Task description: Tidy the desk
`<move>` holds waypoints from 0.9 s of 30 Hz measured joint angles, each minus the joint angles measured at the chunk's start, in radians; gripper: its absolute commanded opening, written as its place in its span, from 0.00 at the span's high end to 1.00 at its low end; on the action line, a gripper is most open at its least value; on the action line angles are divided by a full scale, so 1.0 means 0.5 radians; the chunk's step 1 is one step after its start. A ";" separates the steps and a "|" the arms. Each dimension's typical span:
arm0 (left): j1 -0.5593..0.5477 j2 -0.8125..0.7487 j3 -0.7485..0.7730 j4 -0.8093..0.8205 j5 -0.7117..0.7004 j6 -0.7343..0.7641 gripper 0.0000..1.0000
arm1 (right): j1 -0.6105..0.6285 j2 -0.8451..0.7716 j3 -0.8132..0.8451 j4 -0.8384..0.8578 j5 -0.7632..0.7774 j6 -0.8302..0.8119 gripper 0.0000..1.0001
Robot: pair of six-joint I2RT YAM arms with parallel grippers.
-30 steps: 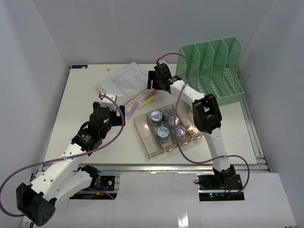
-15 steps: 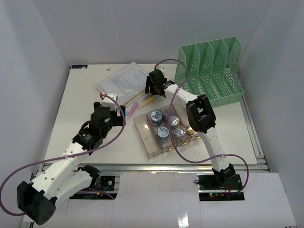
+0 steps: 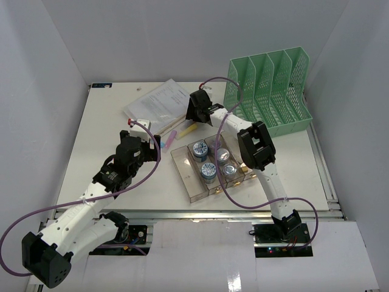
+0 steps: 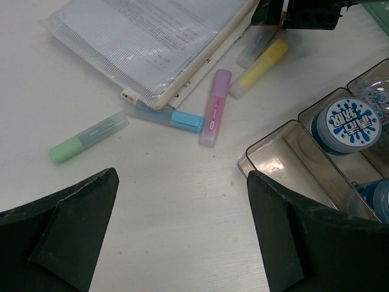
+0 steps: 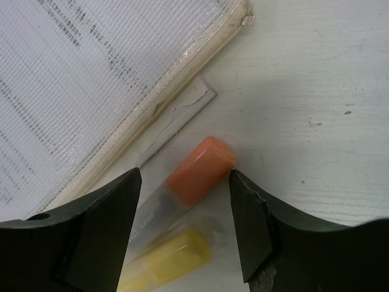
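The white desk [image 3: 103, 121] holds a scatter of highlighters. My right gripper [image 3: 193, 115] [image 5: 185, 176] is down on the desk with its jaws either side of the orange highlighter [image 5: 197, 170]. The right finger touches the cap and a gap shows at the left finger. A yellow highlighter [image 5: 170, 258] lies beside it. My left gripper [image 3: 140, 129] [image 4: 182, 176] hovers wide open over bare desk, with nothing between its fingers. Ahead of it lie purple [image 4: 214, 106], blue [image 4: 170, 117] and green [image 4: 85, 138] highlighters.
A mesh document pouch [image 3: 157, 103] with papers lies at the back, partly over the highlighters. A clear compartment tray [image 3: 188, 182] holding blue-lidded jars [image 3: 199, 149] sits mid-desk. The mint-green file rack [image 3: 270, 91] stands at the back right.
My right gripper moved down onto the orange highlighter, and its jaws have narrowed. The left arm has hardly moved.
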 measured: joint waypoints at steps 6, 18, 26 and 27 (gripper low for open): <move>0.000 0.006 0.000 0.001 0.000 0.001 0.02 | 0.001 0.026 0.038 0.003 -0.016 0.057 0.39; 0.015 0.029 0.000 0.000 -0.001 0.001 0.02 | 0.001 0.113 0.139 0.047 -0.046 0.141 0.49; 0.025 0.032 0.000 0.001 -0.001 0.002 0.02 | 0.003 0.122 0.147 0.053 -0.046 0.146 0.55; 0.025 0.032 0.000 0.001 -0.001 0.002 0.02 | 0.003 0.122 0.147 0.053 -0.047 0.147 0.56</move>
